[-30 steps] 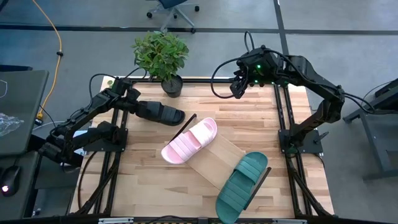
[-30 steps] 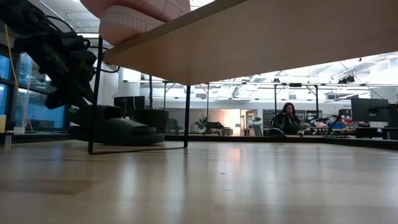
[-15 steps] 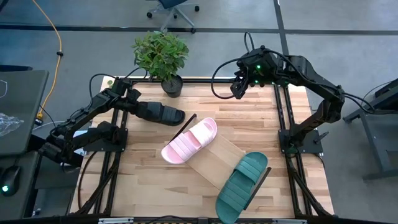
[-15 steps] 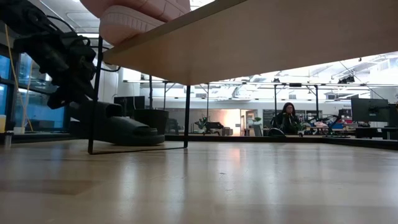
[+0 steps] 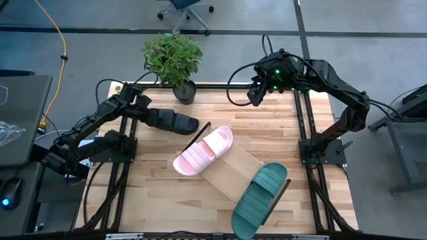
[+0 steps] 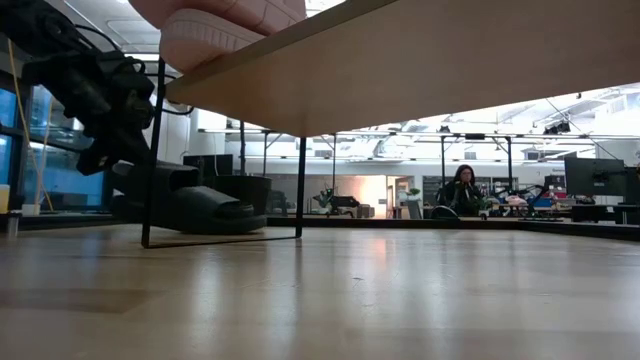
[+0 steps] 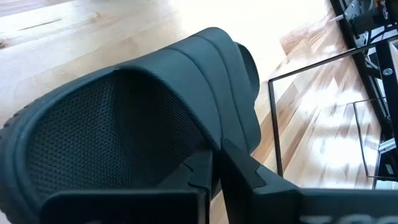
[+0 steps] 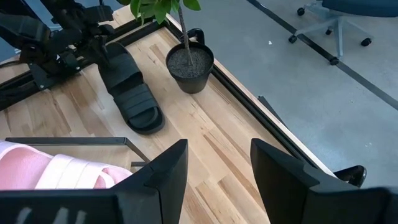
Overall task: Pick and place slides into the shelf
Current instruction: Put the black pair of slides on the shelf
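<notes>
The black slide [image 5: 172, 121] lies sole-down on the slatted tabletop at the far left, seen too in the low view [image 6: 195, 205]. My left gripper [image 5: 145, 115] is at its heel end, shut on it [image 7: 216, 171]. The shelf [image 5: 233, 167] stands slanted across the middle. The pink slide [image 5: 203, 151] lies on its far-left end and the teal slide [image 5: 260, 199] on its near-right end. My right gripper [image 5: 255, 95] hangs open above the far right part of the table, touching nothing. My left gripper pinches the black slide's rim at the heel end [image 7: 186, 155] between its two fingers, one on the textured footbed side and one on the outer side. The fingers come from the table's left, slanting down, along the slide. The slide's toe end [image 6: 245, 215] rests on the table.
A potted plant [image 5: 175, 60] stands at the far edge, just behind the black slide's toe. The shelf's thin black end frame [image 7: 277, 118] stands close beyond the slide. Bare tabletop [image 5: 153, 200] lies at the near left. A person sits far off in the room [image 6: 463, 190].
</notes>
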